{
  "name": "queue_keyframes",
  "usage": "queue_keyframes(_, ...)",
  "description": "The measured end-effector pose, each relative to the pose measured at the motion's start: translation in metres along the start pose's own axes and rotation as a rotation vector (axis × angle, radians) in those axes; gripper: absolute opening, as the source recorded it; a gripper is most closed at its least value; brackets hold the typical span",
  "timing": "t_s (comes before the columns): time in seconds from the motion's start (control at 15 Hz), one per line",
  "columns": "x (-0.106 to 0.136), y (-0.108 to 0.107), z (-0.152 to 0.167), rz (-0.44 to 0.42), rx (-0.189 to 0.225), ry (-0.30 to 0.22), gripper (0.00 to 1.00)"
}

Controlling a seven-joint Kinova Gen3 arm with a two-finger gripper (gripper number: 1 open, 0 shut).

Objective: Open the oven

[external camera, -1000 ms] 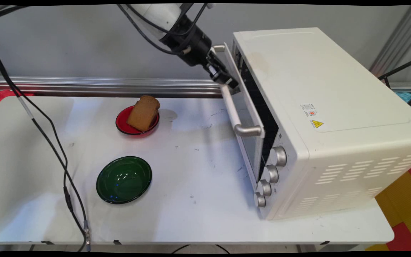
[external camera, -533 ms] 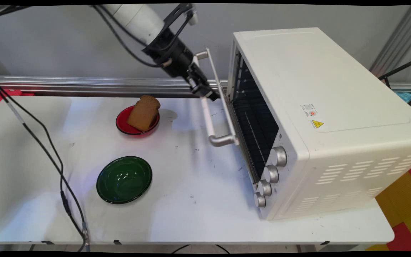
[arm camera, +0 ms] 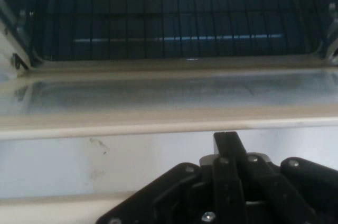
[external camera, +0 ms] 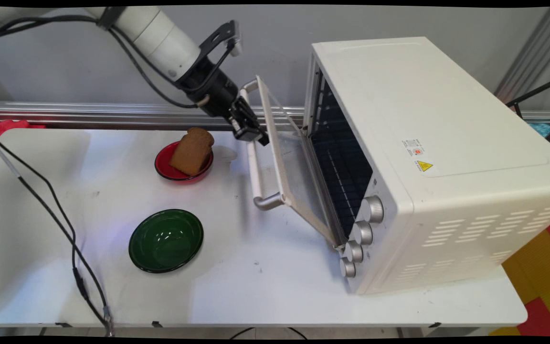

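Note:
A white toaster oven (external camera: 423,143) stands on the right of the table. Its glass door (external camera: 294,177) hangs about half open, tilted out toward the left. My gripper (external camera: 252,135) is shut and hooked behind the far end of the door handle (external camera: 256,177). In the hand view the gripper (arm camera: 227,147) sits low in the middle, its linkage drawn together. Beyond it lie the door's glass (arm camera: 158,94) and the dark wire rack (arm camera: 169,18) inside the oven. Just left of the gripper, a slice of brown bread (external camera: 192,150) leans in a red bowl (external camera: 165,167).
A dark green bowl (external camera: 166,240) rests on the table nearer the front, left of the door. Several silver knobs (external camera: 373,209) line the oven's front beside the door. Black cables (external camera: 41,191) hang down over the table's left side.
My gripper has moved left and downward pulling the handle with it. The oven door has swung from almost closed to about half open, uncovering the rack inside.

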Motion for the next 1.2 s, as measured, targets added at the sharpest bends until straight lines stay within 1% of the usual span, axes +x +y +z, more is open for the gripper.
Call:
queue_keyframes(0.2, -0.017, -0.002, 0.000, 0.010, -0.002, 0.011, 0.00)
queue_keyframes(0.73, -0.074, -0.005, 0.007, 0.046, -0.018, 0.070, 0.00)
queue_keyframes(1.2, -0.109, -0.010, 0.023, 0.069, -0.008, 0.110, 0.00)
